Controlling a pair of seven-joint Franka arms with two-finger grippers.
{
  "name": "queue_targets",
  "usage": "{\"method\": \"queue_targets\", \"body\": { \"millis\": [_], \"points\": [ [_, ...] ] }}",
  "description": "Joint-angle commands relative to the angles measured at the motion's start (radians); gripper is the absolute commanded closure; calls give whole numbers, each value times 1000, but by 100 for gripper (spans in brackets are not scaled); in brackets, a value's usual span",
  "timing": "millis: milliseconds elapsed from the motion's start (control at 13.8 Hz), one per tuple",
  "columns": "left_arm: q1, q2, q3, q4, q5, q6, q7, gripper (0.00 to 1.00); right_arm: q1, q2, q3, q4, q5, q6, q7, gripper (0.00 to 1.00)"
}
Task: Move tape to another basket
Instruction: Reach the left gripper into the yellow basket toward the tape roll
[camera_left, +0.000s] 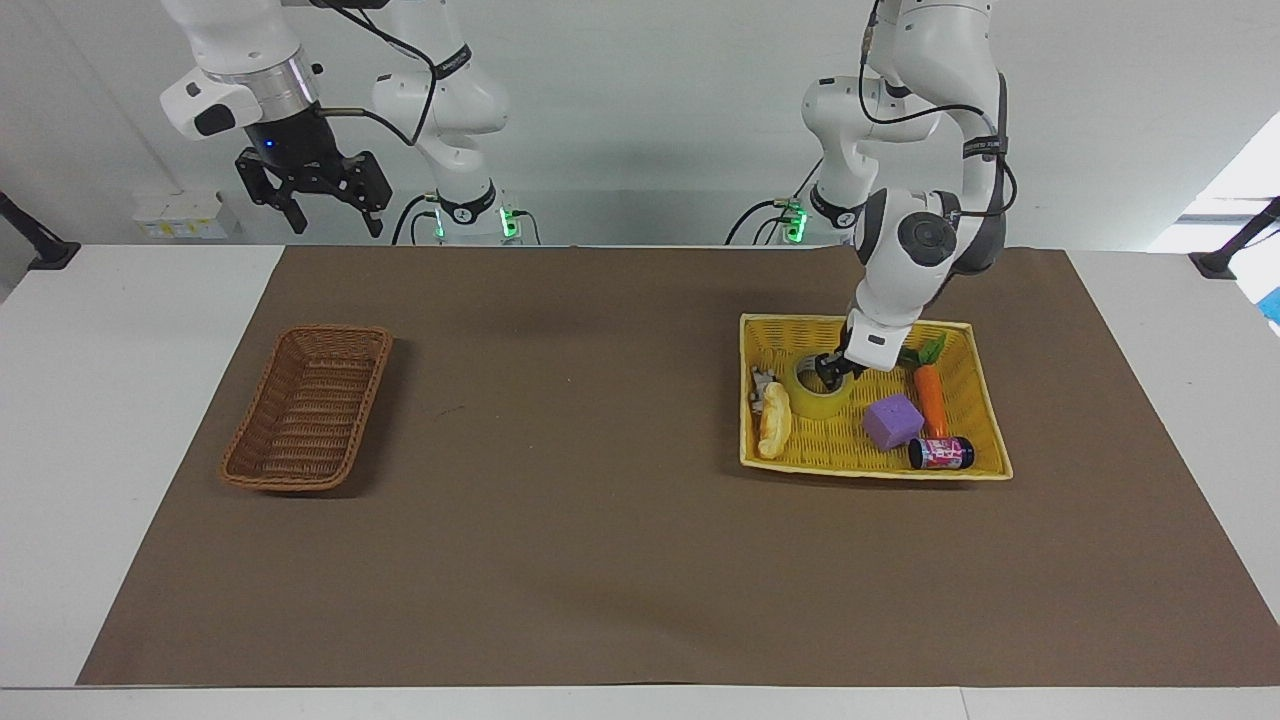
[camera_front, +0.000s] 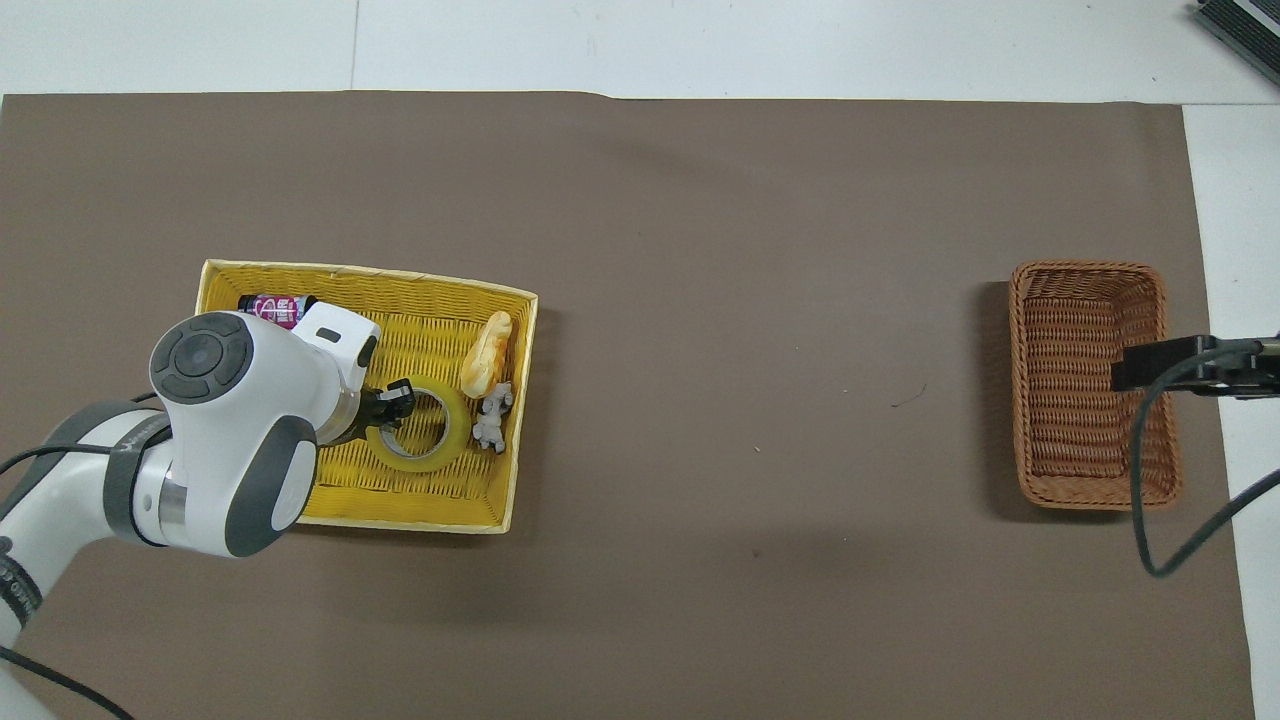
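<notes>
While the left gripper (camera_left: 832, 371) reaches the tape (camera_left: 820, 392), its grip is unreadable; the right gripper (camera_left: 322, 200) waits spread.

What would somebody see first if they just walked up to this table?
Probably the bright yellow basket at the left arm's end, crowded with a carrot, a purple cube and more. The left gripper is down at the tape there. The empty brown basket sits at the right arm's end.

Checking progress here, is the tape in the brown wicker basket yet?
No, the tape lies in the yellow basket; the brown basket holds nothing.
</notes>
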Motion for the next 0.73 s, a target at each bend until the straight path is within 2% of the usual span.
{"method": "queue_targets", "body": {
  "millis": [0, 145, 653],
  "points": [
    [-18, 44, 15, 94, -15, -80, -19, 100, -14, -22, 5, -21, -5, -6, -31, 0],
    [-18, 61, 15, 154, -15, -136, -16, 100, -14, -22, 6, -21, -5, -5, -31, 0],
    [-3, 42, 21, 280, -15, -288, 24, 100, -6, -22, 8, -20, 13, -9, -23, 0]
  ]
}}
